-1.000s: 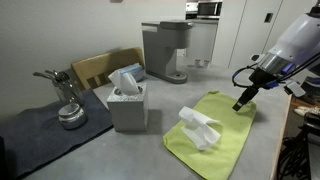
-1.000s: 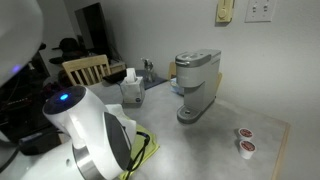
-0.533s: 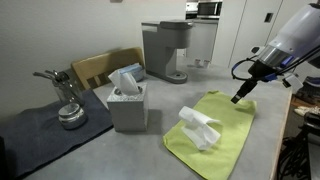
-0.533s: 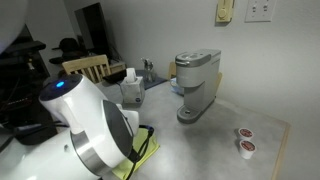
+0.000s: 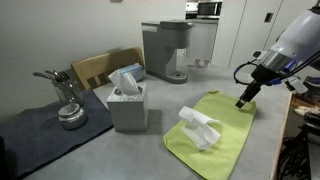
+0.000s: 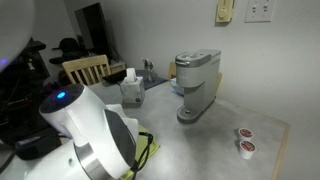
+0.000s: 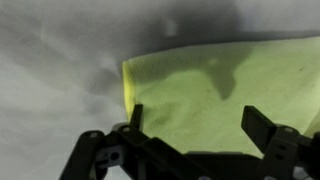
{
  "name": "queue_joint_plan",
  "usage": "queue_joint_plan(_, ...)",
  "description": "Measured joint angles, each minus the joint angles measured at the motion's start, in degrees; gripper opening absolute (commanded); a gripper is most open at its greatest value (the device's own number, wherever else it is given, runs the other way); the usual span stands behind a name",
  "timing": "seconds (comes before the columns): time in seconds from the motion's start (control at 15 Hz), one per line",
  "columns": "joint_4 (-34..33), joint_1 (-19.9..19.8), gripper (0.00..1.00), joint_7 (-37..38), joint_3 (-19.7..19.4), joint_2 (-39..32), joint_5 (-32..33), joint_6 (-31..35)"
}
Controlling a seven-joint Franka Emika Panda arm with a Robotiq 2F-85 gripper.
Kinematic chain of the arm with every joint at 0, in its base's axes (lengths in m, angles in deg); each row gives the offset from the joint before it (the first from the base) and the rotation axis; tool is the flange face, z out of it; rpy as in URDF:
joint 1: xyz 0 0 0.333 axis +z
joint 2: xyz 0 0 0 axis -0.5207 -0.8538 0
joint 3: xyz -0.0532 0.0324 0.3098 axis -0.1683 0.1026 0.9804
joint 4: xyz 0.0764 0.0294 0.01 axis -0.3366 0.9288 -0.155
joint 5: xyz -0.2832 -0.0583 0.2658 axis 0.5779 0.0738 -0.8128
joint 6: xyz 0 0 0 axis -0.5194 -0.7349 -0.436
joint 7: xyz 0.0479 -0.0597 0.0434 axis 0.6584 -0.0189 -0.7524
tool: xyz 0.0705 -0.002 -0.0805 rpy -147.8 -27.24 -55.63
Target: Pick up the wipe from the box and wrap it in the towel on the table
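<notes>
Green towel [image 5: 225,135] is lying flat on the grey table [image 5: 130,155]. The white wipe [image 5: 198,128] is lying crumpled on top of it, on the part of the towel nearer to the box. My gripper [image 5: 240,103] is hanging over the far corner of the towel, well apart from the wipe. In the wrist view my two fingers [image 7: 135,118] are standing wide open and are holding nothing, and one corner of the towel is showing between and behind them. The box [image 5: 128,108] is standing near the towel, and another white sheet [image 5: 125,78] is sticking up out of its top. A coffee machine [image 5: 165,50] is standing behind the box. In an exterior view two small pods [image 6: 245,148] are sitting on the table near the machine.
</notes>
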Motion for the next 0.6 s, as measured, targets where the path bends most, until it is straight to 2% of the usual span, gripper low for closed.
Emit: queue_joint_plan(0.6, -4.58, -1.67, 1.00, 3.67, -0.32, -1.55, 8.92, 0.17)
